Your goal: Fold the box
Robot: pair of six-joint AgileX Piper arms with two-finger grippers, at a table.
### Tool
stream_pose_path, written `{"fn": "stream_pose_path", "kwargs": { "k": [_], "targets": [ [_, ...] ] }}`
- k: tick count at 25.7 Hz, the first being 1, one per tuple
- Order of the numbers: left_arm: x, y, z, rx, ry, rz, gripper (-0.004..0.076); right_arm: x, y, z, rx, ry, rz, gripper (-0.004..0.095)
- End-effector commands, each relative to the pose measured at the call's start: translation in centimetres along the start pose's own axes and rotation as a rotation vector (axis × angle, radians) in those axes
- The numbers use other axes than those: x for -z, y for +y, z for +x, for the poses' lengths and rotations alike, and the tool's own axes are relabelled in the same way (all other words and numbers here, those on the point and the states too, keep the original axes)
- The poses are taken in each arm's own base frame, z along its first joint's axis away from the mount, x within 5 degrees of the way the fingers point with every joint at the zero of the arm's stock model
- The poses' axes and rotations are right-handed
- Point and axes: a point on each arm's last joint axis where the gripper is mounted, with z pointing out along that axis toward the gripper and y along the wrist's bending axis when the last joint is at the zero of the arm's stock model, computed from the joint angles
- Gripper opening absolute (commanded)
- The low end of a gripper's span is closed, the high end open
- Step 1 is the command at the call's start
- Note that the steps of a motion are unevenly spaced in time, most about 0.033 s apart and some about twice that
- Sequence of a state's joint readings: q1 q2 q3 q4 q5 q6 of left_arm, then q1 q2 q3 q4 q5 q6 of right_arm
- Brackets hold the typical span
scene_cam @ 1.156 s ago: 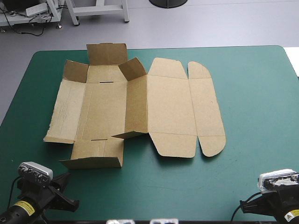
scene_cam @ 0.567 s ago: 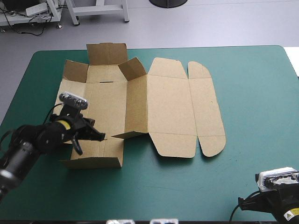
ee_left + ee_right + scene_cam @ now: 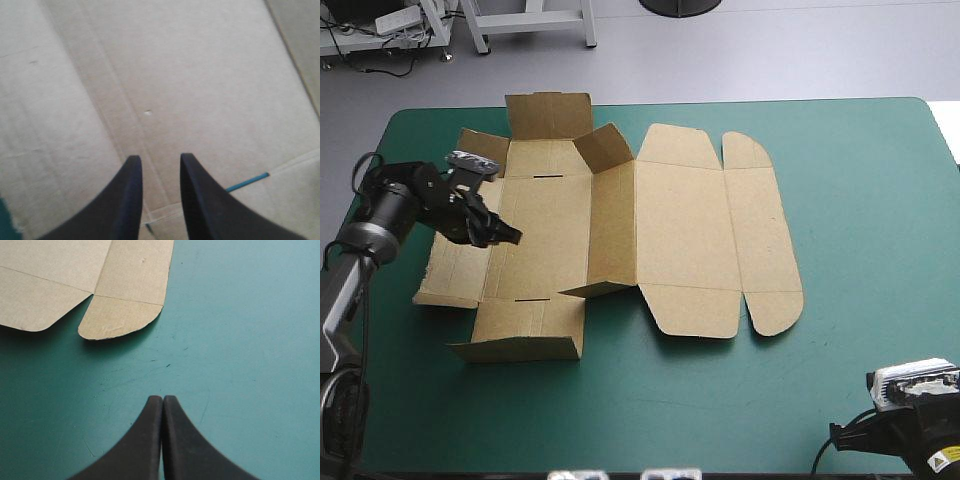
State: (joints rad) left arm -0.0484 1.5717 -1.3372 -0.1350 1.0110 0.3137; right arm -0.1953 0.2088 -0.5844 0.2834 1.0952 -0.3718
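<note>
Black-fingered right end effector (image 3: 162, 399): mostly cut off at 5 o'clock, fingers pressing together. Flat brown cut-board box (image 3: 670, 230): lying toward 10 o'clock on teal-green worktop (image 3: 860, 200). Left end effector (image 3: 508, 236): slightly parted, hovering over box's 9 o'clock panel, having shifted from 7 o'clock flap.

Teal-green table cover (image 3: 860, 380), grey floor (image 3: 770, 50) beyond its far edge, white frame legs (image 3: 535, 20)

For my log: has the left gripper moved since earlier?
Yes. The left gripper went forward from the near edge of the table, now over the left panel of the box.
</note>
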Motion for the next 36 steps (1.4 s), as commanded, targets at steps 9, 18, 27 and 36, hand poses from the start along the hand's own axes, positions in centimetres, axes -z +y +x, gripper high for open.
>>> {"fn": "stream_pose_path", "kwargs": {
  "k": [9, 18, 27, 36],
  "targets": [
    [4.6, 10.8, 1.4, 0.350, -0.184, 0.155, 0.0200, 0.3, -0.2, -1.3, 0.009, -0.069, 0.008, -0.0020],
    [0.3, 14.9, 2.2, 0.391, -0.001, 0.188, 0.0201, 0.3, -0.1, -1.1, 0.012, -0.055, 0.003, -0.0020],
    [-3.8, 16.7, 2.7, 0.473, 0.055, 0.287, 0.0421, 0.3, -0.1, -1.2, 0.012, -0.057, 0.004, -0.0020],
    [-4.8, 16.5, 2.5, 0.508, 0.045, 0.349, 0.0419, 0.3, -0.1, -1.2, 0.012, -0.057, 0.004, -0.0020]
  ]
}}
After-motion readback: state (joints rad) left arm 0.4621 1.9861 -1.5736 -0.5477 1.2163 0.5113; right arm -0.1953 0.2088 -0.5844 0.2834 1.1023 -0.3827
